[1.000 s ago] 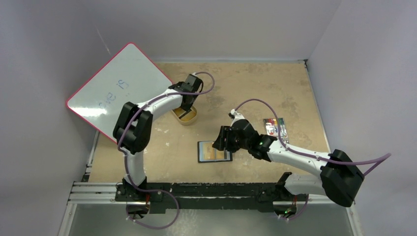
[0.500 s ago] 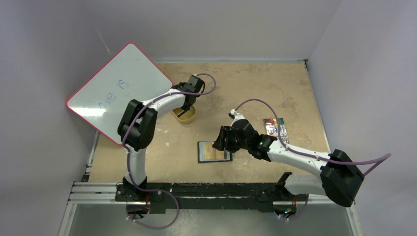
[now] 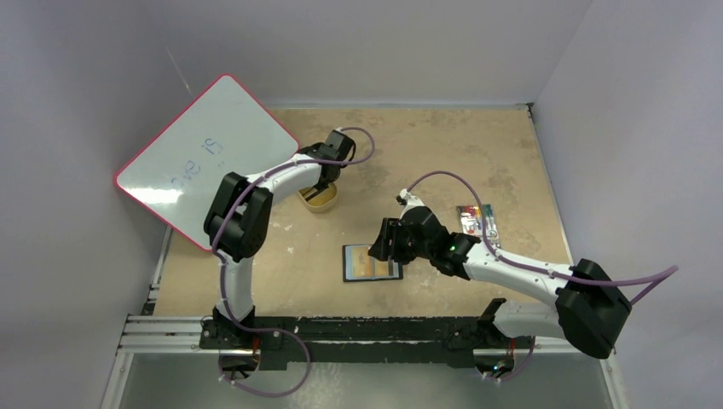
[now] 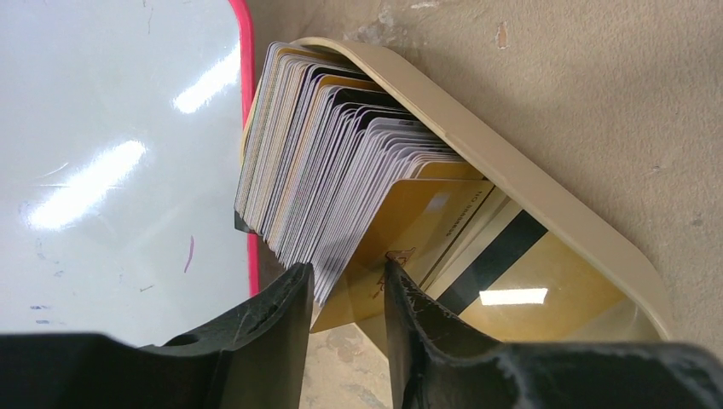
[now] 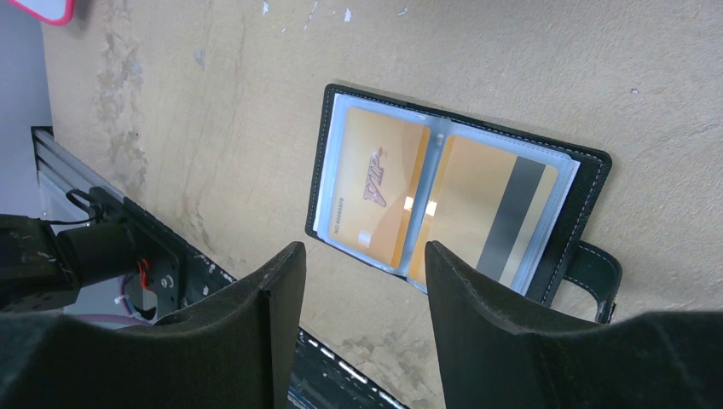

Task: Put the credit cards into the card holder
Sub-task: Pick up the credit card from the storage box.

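A fanned stack of credit cards (image 4: 341, 170) stands on edge in a gold oval tin (image 4: 529, 183), which sits at the back left (image 3: 320, 198). The front card (image 4: 418, 221) is gold, and a card with a black stripe lies behind it. My left gripper (image 4: 345, 277) reaches into the tin. Its jaws stand partly closed on either side of the front cards' lower corner, with a gap still showing. The black card holder (image 3: 372, 262) lies open with two gold cards in its clear sleeves (image 5: 452, 204). My right gripper (image 5: 362, 251) hovers open just above it, holding nothing.
A whiteboard with a red rim (image 3: 200, 158) leans at the back left, right beside the tin. A small multicoloured striped item (image 3: 476, 220) lies behind the right arm's forearm. The metal rail (image 3: 341, 328) runs along the near edge.
The left arm's elbow has shifted right and its wrist has settled over the tin, with its jaws narrowing around the cards. The right arm and the card holder have not moved.
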Controlling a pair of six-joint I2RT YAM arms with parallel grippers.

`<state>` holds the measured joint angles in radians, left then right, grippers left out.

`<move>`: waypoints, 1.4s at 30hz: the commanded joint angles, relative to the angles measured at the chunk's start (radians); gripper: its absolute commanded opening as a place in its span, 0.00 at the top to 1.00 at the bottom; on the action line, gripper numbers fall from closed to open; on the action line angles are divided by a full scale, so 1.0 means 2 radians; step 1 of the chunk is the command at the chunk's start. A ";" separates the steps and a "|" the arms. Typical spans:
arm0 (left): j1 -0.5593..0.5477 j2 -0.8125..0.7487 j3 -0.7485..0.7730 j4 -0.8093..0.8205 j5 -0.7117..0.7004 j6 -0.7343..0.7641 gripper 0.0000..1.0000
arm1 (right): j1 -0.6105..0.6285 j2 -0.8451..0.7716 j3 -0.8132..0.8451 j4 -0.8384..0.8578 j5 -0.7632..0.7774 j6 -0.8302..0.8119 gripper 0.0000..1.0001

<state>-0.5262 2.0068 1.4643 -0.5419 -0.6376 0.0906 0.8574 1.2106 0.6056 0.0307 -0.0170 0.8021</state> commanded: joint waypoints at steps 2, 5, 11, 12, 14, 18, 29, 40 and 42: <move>0.006 -0.008 0.027 0.004 -0.026 0.007 0.68 | 0.002 -0.001 0.015 0.004 0.005 -0.003 0.44; 0.005 -0.010 0.030 -0.001 -0.025 0.006 0.71 | 0.002 0.000 0.015 0.007 0.004 -0.003 0.44; 0.005 -0.017 0.040 -0.019 -0.008 -0.004 0.81 | 0.002 0.000 0.013 0.011 0.001 -0.003 0.44; 0.005 -0.018 0.044 -0.027 -0.003 -0.008 0.84 | 0.002 0.000 0.013 0.010 0.001 -0.003 0.44; 0.005 -0.019 0.051 -0.042 0.009 -0.017 0.90 | 0.001 0.001 0.012 0.011 0.000 -0.003 0.44; 0.005 -0.027 0.068 -0.077 0.042 -0.040 1.00 | 0.002 0.005 0.012 0.015 -0.004 -0.003 0.44; 0.005 -0.105 0.083 -0.133 0.169 -0.135 1.00 | 0.001 0.031 0.019 0.012 -0.002 0.010 0.44; 0.005 -0.262 -0.120 0.032 0.429 -0.304 1.00 | -0.005 0.020 0.006 -0.022 0.033 0.031 0.25; 0.004 -0.288 -0.166 0.071 0.450 -0.336 1.00 | -0.012 0.019 0.001 -0.019 0.030 0.032 0.25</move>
<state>-0.5240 1.5116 1.2678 -0.5915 0.0669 -0.3981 0.8536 1.2800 0.6060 0.0048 0.0101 0.8455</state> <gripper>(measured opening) 0.006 0.744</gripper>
